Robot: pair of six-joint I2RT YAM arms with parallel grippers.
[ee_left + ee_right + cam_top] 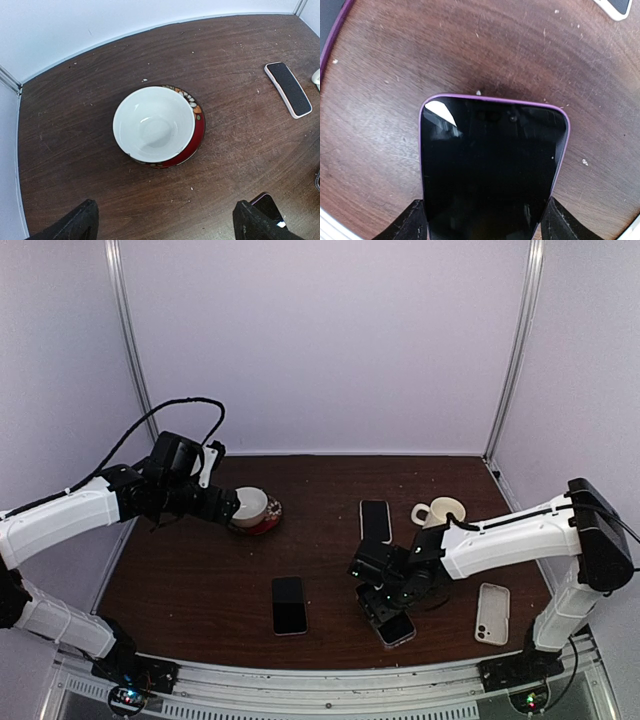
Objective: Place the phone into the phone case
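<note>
Right pincer (485,210): I see it clamped on the sides of the purple-edged phone (492,165), which is above the bench (380,100).
Left pincer (166,210): released, near the bowl (152,125).
Top view only: white phone case (492,613), well apart from the phone.
Cut off: the phone's near end.

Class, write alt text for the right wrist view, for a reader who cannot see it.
A purple-edged phone, screen dark, fills the frame, gripped at its sides by the black fingers of the right gripper at the bottom. Behind it lies a scratched dark wooden table, with a white-edged phone showing its corner at top right.
</note>
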